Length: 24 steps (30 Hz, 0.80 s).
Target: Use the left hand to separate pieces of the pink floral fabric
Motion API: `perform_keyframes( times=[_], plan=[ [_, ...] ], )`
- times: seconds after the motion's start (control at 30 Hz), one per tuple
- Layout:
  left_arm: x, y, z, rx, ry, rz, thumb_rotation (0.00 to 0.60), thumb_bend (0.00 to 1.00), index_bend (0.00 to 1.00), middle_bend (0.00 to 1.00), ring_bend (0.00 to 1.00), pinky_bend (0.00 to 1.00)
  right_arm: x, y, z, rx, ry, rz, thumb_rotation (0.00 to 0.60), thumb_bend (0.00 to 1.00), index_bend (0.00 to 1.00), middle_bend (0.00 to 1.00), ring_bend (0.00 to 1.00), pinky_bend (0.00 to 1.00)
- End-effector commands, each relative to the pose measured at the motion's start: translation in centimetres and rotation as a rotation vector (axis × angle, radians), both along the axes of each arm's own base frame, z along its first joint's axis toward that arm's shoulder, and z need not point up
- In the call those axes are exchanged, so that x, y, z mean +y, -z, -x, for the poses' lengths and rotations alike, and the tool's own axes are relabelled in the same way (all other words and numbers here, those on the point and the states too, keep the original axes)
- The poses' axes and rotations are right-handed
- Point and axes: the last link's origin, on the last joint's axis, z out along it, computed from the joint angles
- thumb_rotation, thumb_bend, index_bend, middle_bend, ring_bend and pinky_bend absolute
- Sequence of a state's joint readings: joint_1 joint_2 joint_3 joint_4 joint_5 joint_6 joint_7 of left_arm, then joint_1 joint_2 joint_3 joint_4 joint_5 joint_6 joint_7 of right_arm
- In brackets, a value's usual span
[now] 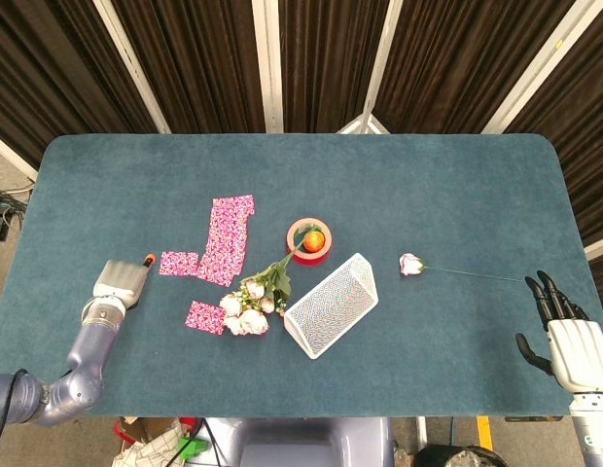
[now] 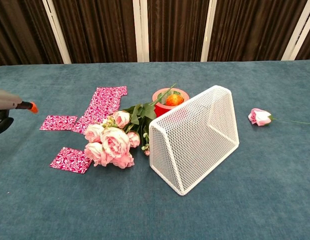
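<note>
1. Three pieces of pink floral fabric lie flat on the table.
2. The long strip (image 1: 228, 239) runs lengthwise from about 12 toward 6 o'clock, slightly slanted.
3. A small rectangle (image 1: 179, 264) sits at the strip's 8 o'clock, just beside its lower end.
4. Another small piece (image 1: 205, 317) lies apart, at the strip's 6 o'clock.
</note>
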State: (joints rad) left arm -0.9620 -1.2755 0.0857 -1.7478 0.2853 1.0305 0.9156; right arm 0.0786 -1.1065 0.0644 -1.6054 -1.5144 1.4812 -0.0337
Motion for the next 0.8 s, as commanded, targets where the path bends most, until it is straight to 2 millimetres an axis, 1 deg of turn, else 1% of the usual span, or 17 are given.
perform_keyframes(
  times=[0.03, 0.1, 0.13, 0.23, 0.3, 0.57, 0.8],
  plan=[
    [-0.4, -0.2, -0.6, -0.044, 0.034, 0.015, 0.6, 1.0, 0.0, 0.83, 0.78, 0.66, 0.0, 0.1, 0.0, 0.0, 0.0, -0.003, 0.6, 0.38, 0.0, 0.06, 0.18, 0.32],
    [-0.5, 0.6, -1.0, -0.051, 0.04, 0.038, 0.6, 1.0, 0.0, 0.83, 0.78, 0.66, 0.0, 0.0, 0.0, -0.001, -0.001, 0.001, 0.6, 0.38, 0.0, 0.06, 0.18, 0.32],
    [-0.4, 1.4, -1.1, -0.051, 0.039, 0.056, 0.6, 1.0, 0.0, 0.83, 0.78, 0.66, 0.1, -0.1, 0.0, -0.004, 0.0, 0.005, 0.6, 0.38, 0.0, 0.06, 0.18, 0.32],
    [-0.3, 2.8, -1.4, -0.05, 0.03, 0.077, 0.6, 1.0, 0.0, 0.83, 0.78, 0.66, 0.1, -0.2, 0.1, -0.007, 0.002, 0.004, 0.6, 0.38, 0.0, 0.06, 0.18, 0.32],
    [-0.2, 3.4, -1.4, -0.048, 0.026, 0.084, 0.6, 1.0, 0.0, 0.83, 0.78, 0.66, 0.1, -0.2, 0.2, -0.007, 0.003, 0.004, 0.6, 0.38, 0.0, 0.06, 0.18, 0.32],
    [0.0, 4.3, -1.3, -0.022, 0.019, 0.083, 0.6, 1.0, 0.0, 0.83, 0.78, 0.66, 0.1, -0.4, 0.2, -0.013, 0.002, 0.007, 0.6, 0.38, 0.0, 0.06, 0.18, 0.32],
    [-0.3, 4.3, -0.9, 0.012, -0.007, 0.085, 0.6, 1.0, 0.0, 0.83, 0.78, 0.66, 0.2, -0.3, 0.1, -0.014, -0.004, 0.005, 0.6, 0.38, 0.0, 0.06, 0.18, 0.32]
  ],
)
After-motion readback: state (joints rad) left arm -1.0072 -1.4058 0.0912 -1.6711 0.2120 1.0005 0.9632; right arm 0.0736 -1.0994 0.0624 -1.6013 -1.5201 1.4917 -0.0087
